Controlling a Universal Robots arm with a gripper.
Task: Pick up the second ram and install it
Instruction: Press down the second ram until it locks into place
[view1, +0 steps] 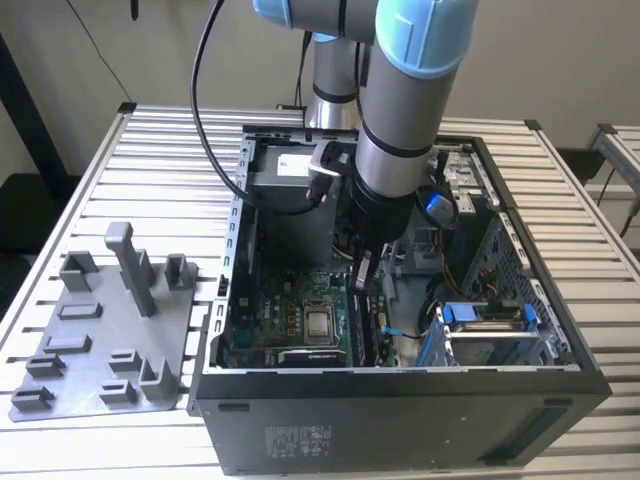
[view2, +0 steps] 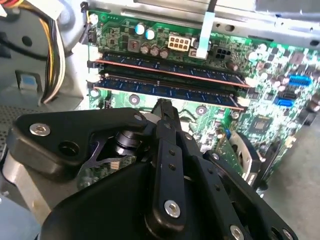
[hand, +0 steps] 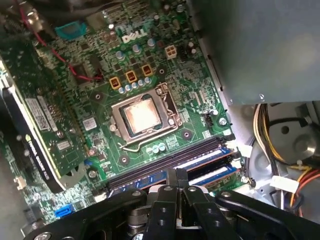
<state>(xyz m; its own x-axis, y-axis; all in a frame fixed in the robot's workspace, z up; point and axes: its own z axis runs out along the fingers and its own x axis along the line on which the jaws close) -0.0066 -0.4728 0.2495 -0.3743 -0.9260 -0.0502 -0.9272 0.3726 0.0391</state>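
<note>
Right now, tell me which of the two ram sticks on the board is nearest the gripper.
The near stick, lying right by the gripper in the second wrist view. The far stick sits one slot beyond it, beside the capacitors.

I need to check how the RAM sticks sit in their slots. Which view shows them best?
The second wrist view: both RAM sticks lie edge-on across the motherboard, unobstructed. The first wrist view has them partly behind the gripper; the exterior view shows them small below the arm.

One open computer case (view1: 400, 400) sits on the bench (view1: 160, 170), holding one green motherboard (hand: 150, 80) with one bare processor in its socket (hand: 142, 116). Two RAM sticks (view2: 165, 67) stand side by side in their slots. One grey holder tray (view1: 100, 340) lies beside the case.
</note>
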